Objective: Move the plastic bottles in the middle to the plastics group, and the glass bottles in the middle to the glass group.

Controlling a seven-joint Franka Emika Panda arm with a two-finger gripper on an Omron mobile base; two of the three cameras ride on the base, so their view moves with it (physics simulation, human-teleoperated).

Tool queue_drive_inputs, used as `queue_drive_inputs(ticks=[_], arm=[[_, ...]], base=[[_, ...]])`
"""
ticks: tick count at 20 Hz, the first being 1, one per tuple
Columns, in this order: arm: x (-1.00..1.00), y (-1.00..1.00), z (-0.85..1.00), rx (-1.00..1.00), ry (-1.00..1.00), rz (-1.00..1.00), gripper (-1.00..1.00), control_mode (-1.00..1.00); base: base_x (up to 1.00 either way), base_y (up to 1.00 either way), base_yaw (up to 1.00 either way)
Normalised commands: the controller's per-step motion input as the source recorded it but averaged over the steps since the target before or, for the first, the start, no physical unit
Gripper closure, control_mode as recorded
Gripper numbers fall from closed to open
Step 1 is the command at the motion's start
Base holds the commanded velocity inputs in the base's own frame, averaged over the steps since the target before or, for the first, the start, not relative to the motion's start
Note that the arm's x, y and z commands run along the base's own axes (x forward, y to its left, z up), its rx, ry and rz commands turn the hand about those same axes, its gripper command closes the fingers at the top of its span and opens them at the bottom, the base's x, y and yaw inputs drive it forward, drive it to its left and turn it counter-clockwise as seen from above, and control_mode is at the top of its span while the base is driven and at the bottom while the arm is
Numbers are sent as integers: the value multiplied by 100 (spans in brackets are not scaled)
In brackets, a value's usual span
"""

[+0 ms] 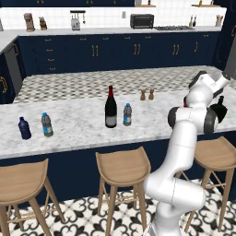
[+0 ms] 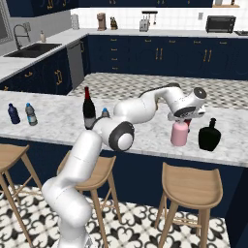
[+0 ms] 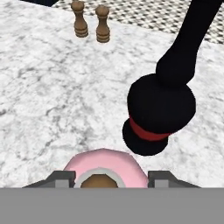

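Gripper (image 2: 181,117) of mine stood part-open astride the pink bottle's (image 2: 179,133) cap, gripping nothing I could confirm, the bottle upright beside the red-banded bottle (image 3: 158,111) at 1 o'clock, so I judged a straight lift safest.

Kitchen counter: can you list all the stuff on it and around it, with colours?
wine bottle: 1, dark, red cap, counter middle
water bottles: 2, clear-grey, blue caps; one by the wine bottle, one at the left end
small bottle: 1, dark blue, left end
pink bottle: 1, pale pink, right end
flask: 1, black, beside the pink bottle
slim-necked bottle: 1, dark with red band, behind the pink bottle
shakers: 2, brown, counter's far edge
stools: 3, wooden, below
my gripper: 1, grey, over the pink bottle's cap
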Motion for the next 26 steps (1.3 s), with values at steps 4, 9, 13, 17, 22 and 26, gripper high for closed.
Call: queue_drive_inputs(ticks=[4, 9, 13, 17, 22, 26], arm=[[0, 2, 0, 0, 0, 0, -100, -100], [-11, 23, 18, 0, 0, 0, -100, -100], [-42, 36, 31, -1, -1, 0, -100, -100], [-60, 50, 5, -2, -2, 0, -100, -100], [-64, 66, 0, -2, -4, 1, -100, -100], [-59, 71, 0, 0, -10, 1, -100, -100]], base=[[0, 0, 0], [0, 0, 0], [0, 0, 0], [0, 0, 0], [0, 0, 0], [0, 0, 0]])
